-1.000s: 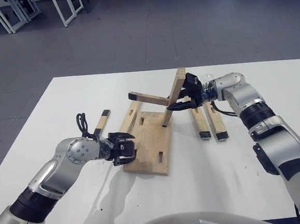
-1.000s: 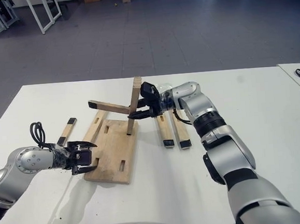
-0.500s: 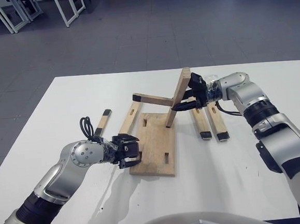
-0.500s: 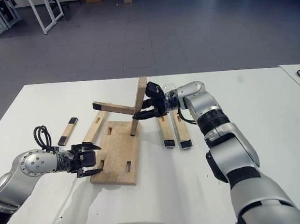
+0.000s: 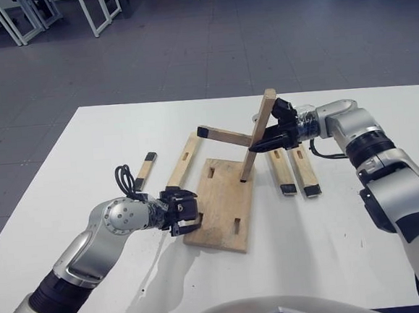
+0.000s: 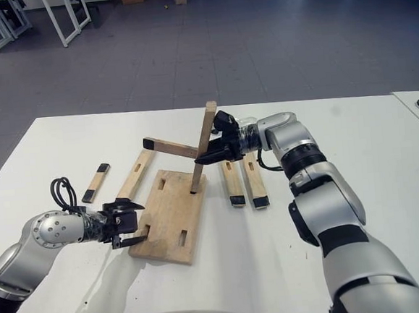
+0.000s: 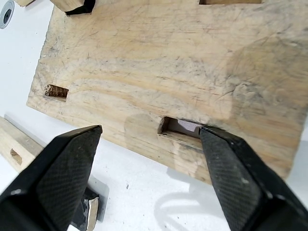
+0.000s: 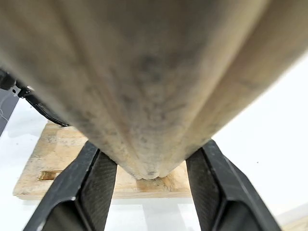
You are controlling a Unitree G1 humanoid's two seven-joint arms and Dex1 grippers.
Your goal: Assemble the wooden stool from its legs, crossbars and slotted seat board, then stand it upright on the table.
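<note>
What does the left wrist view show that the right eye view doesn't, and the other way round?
Left wrist view: a slot close up, down to its inner walls, between the left gripper's open jaws. Right eye view: the right gripper shut on a tilted leg with a crossbar joined to it, plus two loose legs beside the seat board. Both: the seat board and the left gripper.

Wooden leg point(image 8: 144, 91) clamped in end effector point(image 8: 151, 190), seat board point(image 8: 45, 166) beyond
</note>
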